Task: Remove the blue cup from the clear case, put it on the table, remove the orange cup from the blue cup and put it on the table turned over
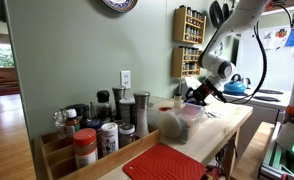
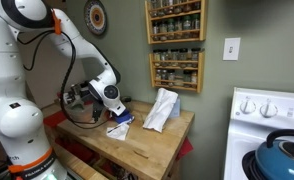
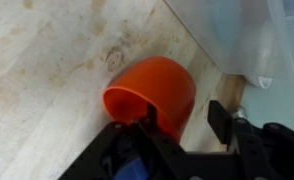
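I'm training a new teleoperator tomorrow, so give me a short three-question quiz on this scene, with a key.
1. True or false: the orange cup is inside the clear case.
2. In the wrist view, the cup is over: A) a red mat, B) the wooden table, C) a stove.
3. Fill in: the fingers of the gripper stand ___ (apart / pressed together).
Key: 1 false, it is outside the case, beside it; 2 B; 3 apart.
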{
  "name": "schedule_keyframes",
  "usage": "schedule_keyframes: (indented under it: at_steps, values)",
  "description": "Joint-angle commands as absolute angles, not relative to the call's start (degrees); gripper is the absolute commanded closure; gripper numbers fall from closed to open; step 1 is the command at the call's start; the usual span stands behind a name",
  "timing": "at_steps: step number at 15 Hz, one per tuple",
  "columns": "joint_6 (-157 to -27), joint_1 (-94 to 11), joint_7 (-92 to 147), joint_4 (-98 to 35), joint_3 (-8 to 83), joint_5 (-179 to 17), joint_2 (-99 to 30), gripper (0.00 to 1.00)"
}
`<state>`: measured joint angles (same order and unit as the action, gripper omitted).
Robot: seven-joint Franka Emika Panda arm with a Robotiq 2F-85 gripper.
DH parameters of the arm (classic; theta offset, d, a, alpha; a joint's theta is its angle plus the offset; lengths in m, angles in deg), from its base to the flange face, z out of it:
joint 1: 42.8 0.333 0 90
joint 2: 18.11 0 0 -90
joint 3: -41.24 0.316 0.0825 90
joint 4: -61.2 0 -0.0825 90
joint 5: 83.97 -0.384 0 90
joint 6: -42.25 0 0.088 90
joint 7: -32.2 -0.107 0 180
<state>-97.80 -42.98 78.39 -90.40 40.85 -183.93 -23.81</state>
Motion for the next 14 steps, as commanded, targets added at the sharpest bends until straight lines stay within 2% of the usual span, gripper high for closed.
schedule_keyframes:
  at_steps: [1,3,9,14]
  values:
    - [-99.94,-41.98,76.04,-91.09,40.90,-181.49,-21.10,0.12]
    - [-102.96,-41.14,72.48,-91.08,41.58,-179.51,-19.60,0.01]
    - [-117.53,-38.02,50.38,-91.93,45.33,-162.33,-16.87,0.00]
    - [-123.06,-37.18,31.38,-94.79,46.64,-140.59,-16.78,0.00]
